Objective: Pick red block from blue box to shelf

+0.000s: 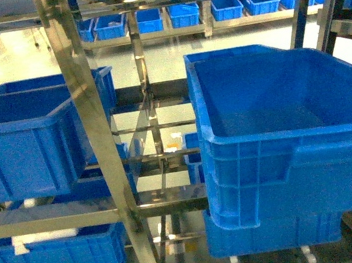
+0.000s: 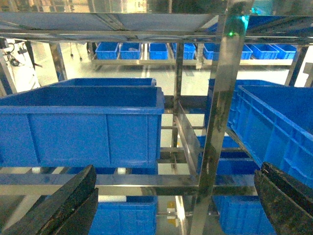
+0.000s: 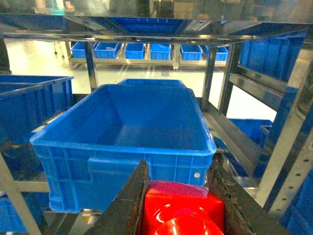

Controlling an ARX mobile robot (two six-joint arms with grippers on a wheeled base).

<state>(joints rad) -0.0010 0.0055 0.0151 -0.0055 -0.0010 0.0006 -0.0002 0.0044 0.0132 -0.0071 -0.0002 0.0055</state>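
This was a warehouse or industrial storeroom. A shelf [image 1: 101, 150] of shiny stainless-steel posts and rails filled the near view, its tiers loaded with blue ribbed crates [image 1: 287, 147] of moulded plastic. Beyond it lay a pale, glossy floor [image 1: 168, 45] under bright light, and along the far side stood another low rack [image 2: 195, 61] carrying a row of smaller blue bins [image 2: 159, 50], all of one pattern, set side by side.

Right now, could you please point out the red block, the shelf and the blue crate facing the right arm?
red block [image 3: 183, 208]: right wrist view, glossy top face between the fingers.
shelf [image 1: 88, 112]: head view, steel upright post.
blue crate [image 3: 122, 169]: right wrist view, ribbed front wall.
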